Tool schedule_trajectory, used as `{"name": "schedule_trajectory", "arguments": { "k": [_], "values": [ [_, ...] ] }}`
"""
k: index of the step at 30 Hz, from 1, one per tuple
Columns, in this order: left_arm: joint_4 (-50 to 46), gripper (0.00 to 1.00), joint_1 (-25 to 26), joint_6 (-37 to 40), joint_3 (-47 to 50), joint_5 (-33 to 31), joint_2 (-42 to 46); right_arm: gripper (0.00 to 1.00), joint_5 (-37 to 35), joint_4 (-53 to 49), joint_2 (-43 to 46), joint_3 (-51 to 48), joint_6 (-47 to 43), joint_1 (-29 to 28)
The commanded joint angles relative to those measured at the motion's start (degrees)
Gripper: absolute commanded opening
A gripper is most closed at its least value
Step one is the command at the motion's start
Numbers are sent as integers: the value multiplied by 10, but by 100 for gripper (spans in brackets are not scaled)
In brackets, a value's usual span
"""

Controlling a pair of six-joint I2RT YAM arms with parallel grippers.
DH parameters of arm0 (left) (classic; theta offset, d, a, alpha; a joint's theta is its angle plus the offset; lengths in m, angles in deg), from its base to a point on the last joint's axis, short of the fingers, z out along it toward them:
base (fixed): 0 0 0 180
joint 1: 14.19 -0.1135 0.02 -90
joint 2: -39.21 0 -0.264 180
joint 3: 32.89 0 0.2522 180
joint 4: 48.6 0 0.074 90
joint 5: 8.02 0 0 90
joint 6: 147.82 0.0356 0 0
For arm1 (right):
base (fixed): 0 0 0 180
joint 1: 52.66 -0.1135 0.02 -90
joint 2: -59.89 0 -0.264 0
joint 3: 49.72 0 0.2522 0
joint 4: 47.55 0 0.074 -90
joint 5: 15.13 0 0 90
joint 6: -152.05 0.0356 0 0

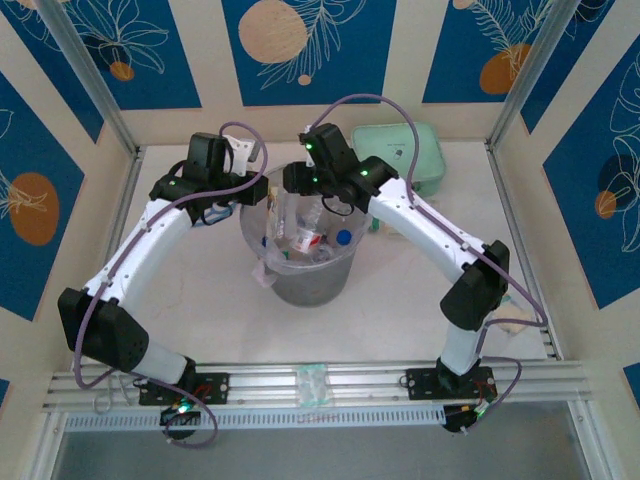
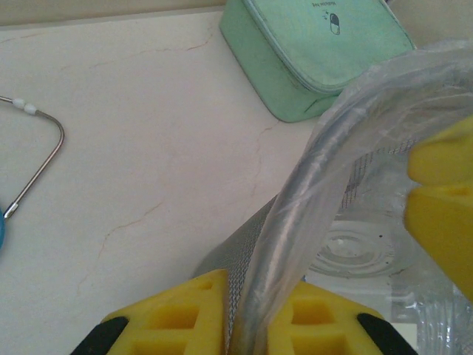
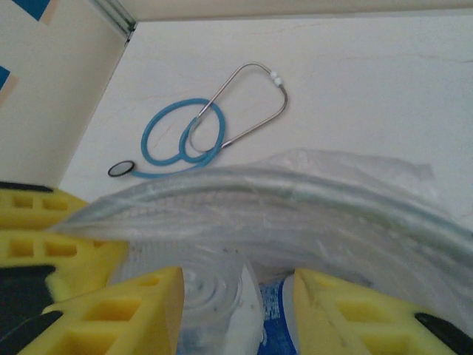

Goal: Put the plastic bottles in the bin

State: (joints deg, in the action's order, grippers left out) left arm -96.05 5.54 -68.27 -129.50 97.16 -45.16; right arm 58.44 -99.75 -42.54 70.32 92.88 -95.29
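The bin (image 1: 300,285), a round grey mesh bucket lined with a clear bag, stands mid-table with several plastic bottles (image 1: 308,240) inside. My left gripper (image 1: 245,205) is at its left rim. In the left wrist view the left gripper (image 2: 255,318) is shut on the bin's rim (image 2: 310,185) and bag. My right gripper (image 1: 300,200) hangs over the bin's mouth. In the right wrist view the right gripper (image 3: 236,310) stands open, with a clear bottle (image 3: 211,296) seen end-on just below the gap and a blue-labelled one (image 3: 273,322) beside it.
A mint green zip case (image 1: 405,155) lies behind the bin at the back right. A blue stethoscope (image 3: 188,133) lies on the table left of the bin. Blue and cream patterned walls and metal posts close in the table.
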Motion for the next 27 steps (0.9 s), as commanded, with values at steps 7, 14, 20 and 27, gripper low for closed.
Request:
{"name": "schedule_trajectory", "arguments": {
  "k": [7,14,20,27],
  "values": [
    [27,0,-2,4,3,3,10,39,120,-10,34,-65,29,-11],
    [27,0,-1,5,4,3,14,35,126,13,-11,-99,52,-11],
    [27,0,-2,5,4,1,17,33,118,7,-26,-105,55,-7],
    [25,0,-2,7,4,-3,16,36,121,-6,63,-76,42,8]
  ]
}}
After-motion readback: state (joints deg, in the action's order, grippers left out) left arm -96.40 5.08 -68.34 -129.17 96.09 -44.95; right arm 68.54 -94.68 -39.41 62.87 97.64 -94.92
